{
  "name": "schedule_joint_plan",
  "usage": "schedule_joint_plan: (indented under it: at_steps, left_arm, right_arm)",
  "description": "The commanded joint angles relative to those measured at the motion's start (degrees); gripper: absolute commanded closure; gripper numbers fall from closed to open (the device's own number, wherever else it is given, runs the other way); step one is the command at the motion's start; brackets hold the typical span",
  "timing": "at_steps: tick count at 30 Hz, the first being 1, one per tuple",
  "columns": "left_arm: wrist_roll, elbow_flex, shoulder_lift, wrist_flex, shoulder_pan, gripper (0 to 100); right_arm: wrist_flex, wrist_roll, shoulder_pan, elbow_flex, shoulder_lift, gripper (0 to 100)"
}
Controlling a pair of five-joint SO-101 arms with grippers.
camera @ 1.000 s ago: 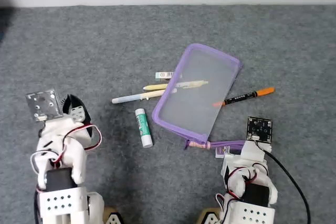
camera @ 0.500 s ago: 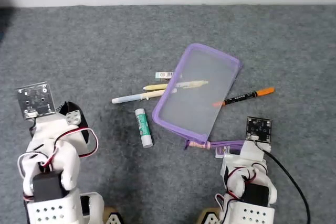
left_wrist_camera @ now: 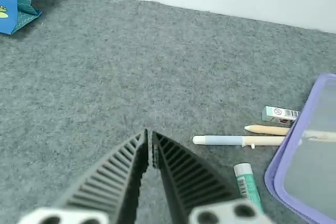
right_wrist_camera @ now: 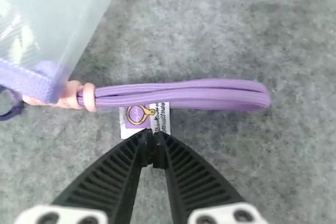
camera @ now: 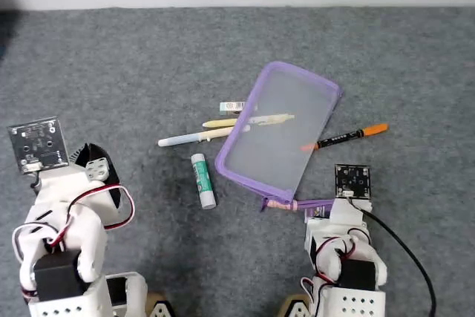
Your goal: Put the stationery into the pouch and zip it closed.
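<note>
While the pouch (camera: 282, 131) lies tilted mid-way across the grey felt-like surface (camera: 148, 57), you see its frosted translucent panel edged in purple fabric. A purple strap (right_wrist_camera: 173, 95) loops off one corner past a pink bead (right_wrist_camera: 86, 97). A pale blue pen (camera: 194, 137), a yellow pen (camera: 223, 122) and an orange-capped black pen (camera: 349, 136) meet its edges, and a round glue stick (camera: 202, 180) lies just beside. Your left jaws are closed on nothing, high over bare surface, well apart from the pouch. Your right jaws are closed too, tips at the white tag (right_wrist_camera: 144, 120) beside the strap.
</note>
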State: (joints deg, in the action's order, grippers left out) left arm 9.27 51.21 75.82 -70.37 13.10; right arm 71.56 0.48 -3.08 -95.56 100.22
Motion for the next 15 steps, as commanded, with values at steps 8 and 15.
schedule_joint_plan:
  at_steps: [8,15]
  left_arm:
    - [0.5,-3.1,0.6,-0.4,0.1,98]
    - [0.4,-3.0,0.6,-4.7,0.1,98]
  right_arm:
    - [-1.3,-0.1,0.0,-1.0,0.6,99.0]
    - [-10.8,-0.1,-2.5,8.1,0.0,99.1]
